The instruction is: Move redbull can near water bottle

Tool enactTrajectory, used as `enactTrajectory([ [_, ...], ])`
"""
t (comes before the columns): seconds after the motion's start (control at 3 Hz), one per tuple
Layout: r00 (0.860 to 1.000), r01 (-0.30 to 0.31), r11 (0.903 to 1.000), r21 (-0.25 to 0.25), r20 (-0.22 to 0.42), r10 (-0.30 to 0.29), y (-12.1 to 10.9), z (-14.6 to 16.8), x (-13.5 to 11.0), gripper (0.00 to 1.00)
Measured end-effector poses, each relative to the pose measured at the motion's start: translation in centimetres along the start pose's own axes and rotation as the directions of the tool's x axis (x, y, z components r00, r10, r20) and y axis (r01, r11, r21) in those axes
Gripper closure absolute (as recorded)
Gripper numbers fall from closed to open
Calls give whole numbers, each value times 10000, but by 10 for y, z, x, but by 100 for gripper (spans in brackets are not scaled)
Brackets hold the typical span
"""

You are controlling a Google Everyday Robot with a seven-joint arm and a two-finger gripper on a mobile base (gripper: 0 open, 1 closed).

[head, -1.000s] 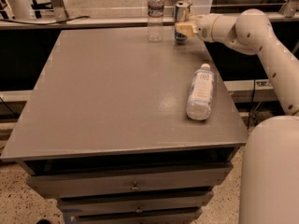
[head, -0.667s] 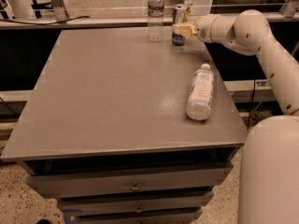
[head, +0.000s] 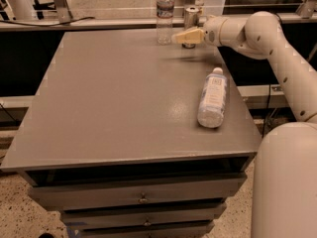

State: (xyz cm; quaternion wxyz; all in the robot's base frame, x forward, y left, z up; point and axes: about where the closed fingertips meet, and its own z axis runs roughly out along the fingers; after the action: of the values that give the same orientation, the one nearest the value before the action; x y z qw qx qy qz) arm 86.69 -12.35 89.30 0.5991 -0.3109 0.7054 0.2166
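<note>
Shifted since a second ago: gripper (head: 182,35) and redbull can (head: 190,17), both a little further left along the far edge of the tabletop (head: 114,93), closer to the water bottle (head: 165,14).

Items you have in view:

- Gripper: at the far right part of the tabletop, reaching in from the right on a white arm (head: 257,31), pointing left. The cream fingers (head: 192,34) are open around the redbull can, with the near one crossing its front.
- Redbull can: upright, with its silver top showing above the fingers and its dark base low at the tabletop. The base touches the surface. It stands just beside the water bottle, on that bottle's right, with a narrow gap between them.
- Water bottle: upright at the far edge, clear, with a dark label band.
- Wider clear bottle (head: 212,98): lying on its side near the right edge, cap toward the far side, pale label up, well apart from the other two.
- Drawers (head: 143,197): stacked below the tabletop, closed.
</note>
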Motion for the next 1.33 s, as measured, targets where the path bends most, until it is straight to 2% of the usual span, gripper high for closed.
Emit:
enactTrajectory([
  [0.33,10000,30,10000,59,49,-30,4,-13,-7,0],
  [0.67,9997,201,9993,326,158,-206,9,-44,-19,0],
  [1.0,9978,610,9974,378,235,-619,21,-88,-35,0],
  [1.33,9931,1103,9937,218,376,-1111,37,-138,-48,0],
])
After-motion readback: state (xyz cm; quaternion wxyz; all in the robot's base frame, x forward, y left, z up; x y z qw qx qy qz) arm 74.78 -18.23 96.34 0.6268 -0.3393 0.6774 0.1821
